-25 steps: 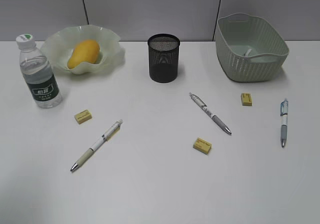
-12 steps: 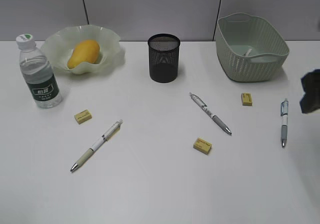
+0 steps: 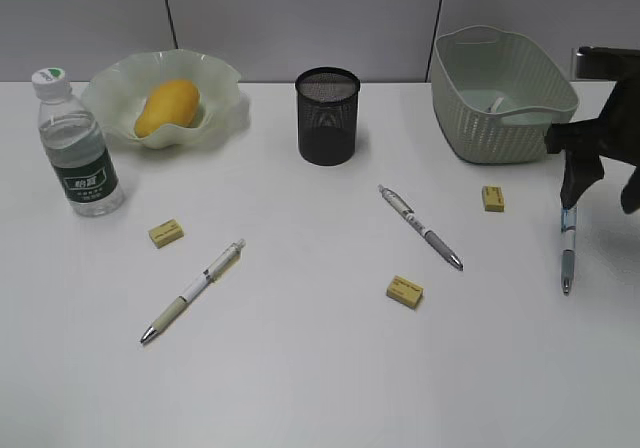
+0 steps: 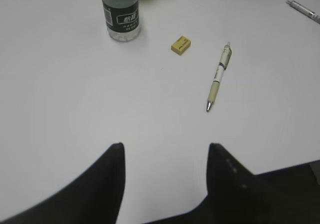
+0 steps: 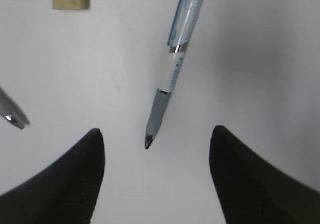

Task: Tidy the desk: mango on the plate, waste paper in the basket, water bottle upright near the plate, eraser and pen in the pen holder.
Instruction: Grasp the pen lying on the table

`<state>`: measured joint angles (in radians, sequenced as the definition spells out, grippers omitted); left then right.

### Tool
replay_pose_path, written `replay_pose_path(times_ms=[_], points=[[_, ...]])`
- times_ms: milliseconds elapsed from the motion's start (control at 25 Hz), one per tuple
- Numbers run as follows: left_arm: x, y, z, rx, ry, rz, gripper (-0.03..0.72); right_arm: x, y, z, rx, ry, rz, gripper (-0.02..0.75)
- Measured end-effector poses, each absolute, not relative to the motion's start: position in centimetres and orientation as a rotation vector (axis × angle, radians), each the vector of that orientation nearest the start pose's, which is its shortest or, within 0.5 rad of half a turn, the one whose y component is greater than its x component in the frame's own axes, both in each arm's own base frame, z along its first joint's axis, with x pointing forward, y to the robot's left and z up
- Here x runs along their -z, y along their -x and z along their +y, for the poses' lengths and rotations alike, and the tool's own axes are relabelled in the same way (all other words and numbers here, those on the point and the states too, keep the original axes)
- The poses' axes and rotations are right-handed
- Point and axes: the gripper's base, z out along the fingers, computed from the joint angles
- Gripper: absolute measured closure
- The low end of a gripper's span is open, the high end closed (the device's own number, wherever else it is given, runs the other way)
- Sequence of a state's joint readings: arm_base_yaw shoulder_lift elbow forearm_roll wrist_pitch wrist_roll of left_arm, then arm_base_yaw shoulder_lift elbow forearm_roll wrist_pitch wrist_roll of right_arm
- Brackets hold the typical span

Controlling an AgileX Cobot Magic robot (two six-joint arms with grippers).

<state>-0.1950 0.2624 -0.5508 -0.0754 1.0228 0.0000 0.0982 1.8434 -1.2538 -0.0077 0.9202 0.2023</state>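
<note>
Hovering my right gripper (image 5: 155, 171) over blue pen (image 5: 172, 69), jaws spread wide, gripping nothing. Pen lying flat on desk (image 3: 300, 368) right of basket (image 3: 500, 93). Judging it light, stiff, slick; pinching grey grip section looks best. Wrist view showing tip between fingers; exterior view half hiding pen behind arm. Left gripper (image 4: 165, 184) idling open.

Yellow-orange mango (image 3: 167, 107), pale green plate (image 3: 225, 108).

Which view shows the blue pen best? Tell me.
The right wrist view: the blue pen lies close and sharp, between the open right gripper's fingers. The exterior view shows it small, its top partly behind the gripper. The left wrist view misses it.
</note>
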Motion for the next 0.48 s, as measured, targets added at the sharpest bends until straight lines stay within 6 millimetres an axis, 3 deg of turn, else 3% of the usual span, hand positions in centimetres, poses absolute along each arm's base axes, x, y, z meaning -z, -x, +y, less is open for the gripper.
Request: replay_pose_path(times_ms=[480], points=[[-29.1, -3.3, -1.2, 0.197, -0.214, 2.212, 0.321, -13.7, -37.1, 2.5, -0.008, -0.3, 3.051, 0.283]])
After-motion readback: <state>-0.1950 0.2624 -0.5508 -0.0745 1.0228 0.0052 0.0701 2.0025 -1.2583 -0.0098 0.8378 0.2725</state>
